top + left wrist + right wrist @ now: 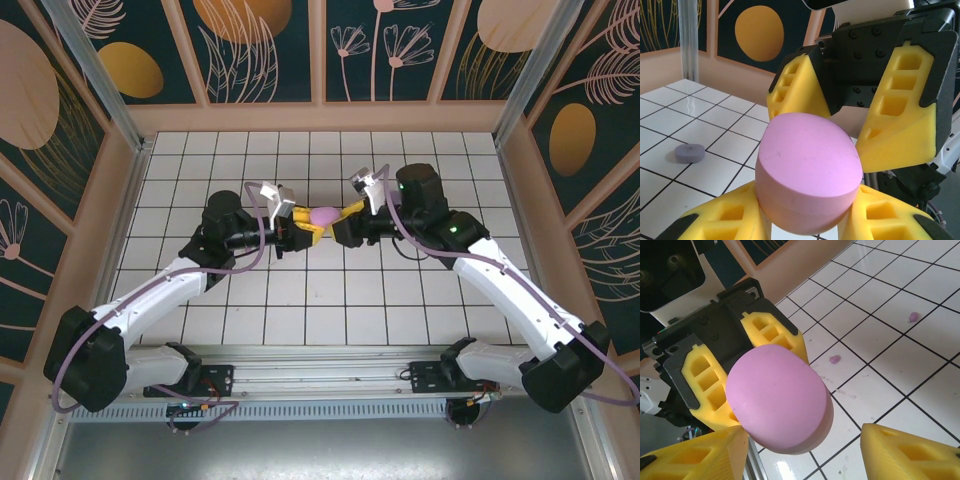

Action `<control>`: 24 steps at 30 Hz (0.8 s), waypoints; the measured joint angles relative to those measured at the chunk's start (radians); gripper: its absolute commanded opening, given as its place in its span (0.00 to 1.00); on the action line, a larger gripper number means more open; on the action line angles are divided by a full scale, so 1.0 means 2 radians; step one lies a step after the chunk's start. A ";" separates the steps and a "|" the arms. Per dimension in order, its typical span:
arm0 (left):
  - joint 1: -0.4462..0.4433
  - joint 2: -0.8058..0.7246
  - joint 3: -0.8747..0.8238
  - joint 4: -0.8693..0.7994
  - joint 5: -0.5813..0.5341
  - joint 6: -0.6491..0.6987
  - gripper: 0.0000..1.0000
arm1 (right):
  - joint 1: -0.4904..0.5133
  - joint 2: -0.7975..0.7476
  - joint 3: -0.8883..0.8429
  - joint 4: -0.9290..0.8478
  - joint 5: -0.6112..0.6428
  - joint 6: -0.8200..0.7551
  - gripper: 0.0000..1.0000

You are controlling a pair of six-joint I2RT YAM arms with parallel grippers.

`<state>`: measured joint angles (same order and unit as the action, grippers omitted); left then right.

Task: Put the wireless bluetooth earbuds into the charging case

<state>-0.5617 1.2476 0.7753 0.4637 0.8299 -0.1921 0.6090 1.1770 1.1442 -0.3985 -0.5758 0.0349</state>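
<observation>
1. The left arm reaches in from the left side of the white-tiled bench point(400, 300). Its left claw point(300, 226) is raised above the tiles near the middle.
2. That claw is closed on the pink charging case point(322, 216). Its yellow foam fingers point(725, 222) press the oval case from both sides and hold it in the air. A seam runs round the case and its two halves sit together.
3. In the left wrist view a grey-lavender oval puck point(690, 153) lies flat on a tile beyond the case, well apart from it.
4. The right claw point(347, 218) faces the left one from the other side with its jaws parted and nothing gripped — the case sits between them. In the right wrist view one of its yellow fingers point(695, 455) is just beside the case's lower edge; I cannot tell whether they touch. The other finger point(910, 452) stands well clear of the case.
5. The right wrist view shows two tiny purple earbuds loose on the bench, each on a different tile — the nearer earbud point(835, 359) lies just beside a grout line, and the farther earbud point(913, 316) lies up and to the right of it. Both are well apart from the case and from both claws.
</observation>
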 measured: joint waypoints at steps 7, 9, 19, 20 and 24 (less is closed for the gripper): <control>0.001 0.002 0.000 -0.001 -0.004 -0.002 0.12 | 0.002 0.001 0.000 0.004 0.016 0.004 0.60; 0.002 0.002 0.001 -0.001 -0.004 -0.002 0.12 | 0.003 0.001 0.000 0.005 0.021 0.005 0.60; 0.002 0.004 0.000 -0.023 0.001 -0.001 0.10 | 0.002 0.006 0.013 0.045 0.061 0.026 0.60; 0.002 0.004 0.000 -0.024 0.004 0.001 0.10 | 0.001 0.009 0.016 0.048 0.066 0.027 0.60; -0.001 0.003 0.000 -0.027 0.007 0.003 0.08 | -0.002 0.021 0.020 0.054 0.076 0.037 0.60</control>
<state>-0.5629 1.2545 0.7761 0.4095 0.8448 -0.1864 0.6041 1.2190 1.1839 -0.2909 -0.4244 0.1097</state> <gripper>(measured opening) 0.298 0.603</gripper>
